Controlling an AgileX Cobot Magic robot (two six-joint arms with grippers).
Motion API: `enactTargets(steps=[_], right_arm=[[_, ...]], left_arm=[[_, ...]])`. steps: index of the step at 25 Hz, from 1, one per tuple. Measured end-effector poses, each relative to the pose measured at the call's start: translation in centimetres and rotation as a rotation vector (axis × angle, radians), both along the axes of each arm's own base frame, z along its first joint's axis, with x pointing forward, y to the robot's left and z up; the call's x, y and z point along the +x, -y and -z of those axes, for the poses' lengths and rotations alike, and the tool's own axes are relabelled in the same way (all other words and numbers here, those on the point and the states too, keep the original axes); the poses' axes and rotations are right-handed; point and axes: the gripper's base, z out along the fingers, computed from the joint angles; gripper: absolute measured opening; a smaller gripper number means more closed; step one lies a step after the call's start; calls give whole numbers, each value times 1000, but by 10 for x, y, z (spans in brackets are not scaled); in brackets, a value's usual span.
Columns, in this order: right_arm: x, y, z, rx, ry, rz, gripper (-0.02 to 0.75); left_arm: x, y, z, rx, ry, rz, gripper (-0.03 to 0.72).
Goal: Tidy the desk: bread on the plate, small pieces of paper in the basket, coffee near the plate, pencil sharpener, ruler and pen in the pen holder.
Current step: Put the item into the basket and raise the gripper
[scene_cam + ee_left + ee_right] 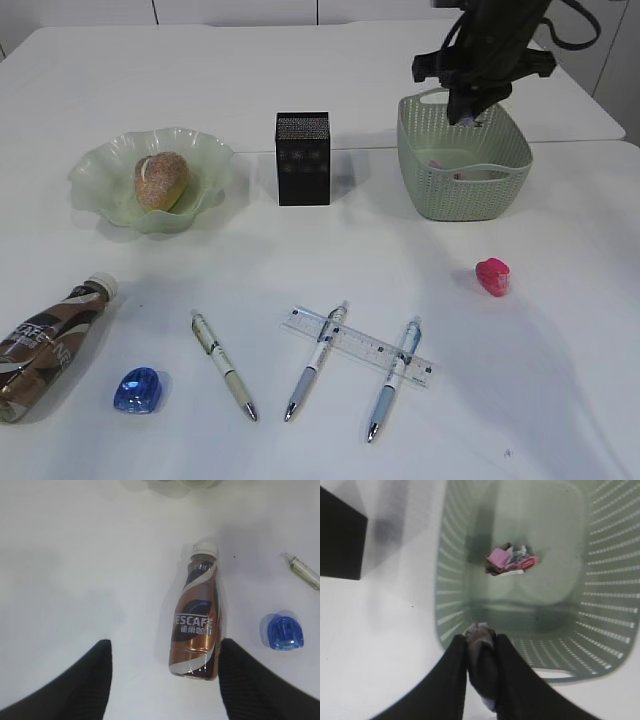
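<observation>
The bread (161,180) lies on the green plate (100,165) at the left. My right gripper (468,118) hangs over the green basket (465,185), shut on a crumpled grey piece of paper (479,631). More paper scraps (510,560) lie on the basket's floor. The coffee bottle (45,345) lies on its side at the front left. My left gripper (165,642) stands open above the coffee bottle (196,625), whose base is close to the right finger (250,680). The black pen holder (303,158) stands mid-table.
A blue pencil sharpener (137,390) lies beside the bottle and a red one (493,277) in front of the basket. Three pens (224,363) (316,360) (394,377) lie along the front, two of them across the clear ruler (360,345).
</observation>
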Motion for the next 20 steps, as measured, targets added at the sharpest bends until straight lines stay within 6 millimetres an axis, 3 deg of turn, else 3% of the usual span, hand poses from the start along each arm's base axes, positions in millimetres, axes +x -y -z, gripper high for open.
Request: enactTargets(steps=[6,10,20], right_arm=[[4,26,0,-8,8,56,144],[6,26,2,-6,17,57,144],[16,25,38,-19,-36,48,147]], left_arm=[[0,0,0,-2,2,0,461],[0,0,0,-3,6,1,459],[1,0,0,-4,7,1,454]])
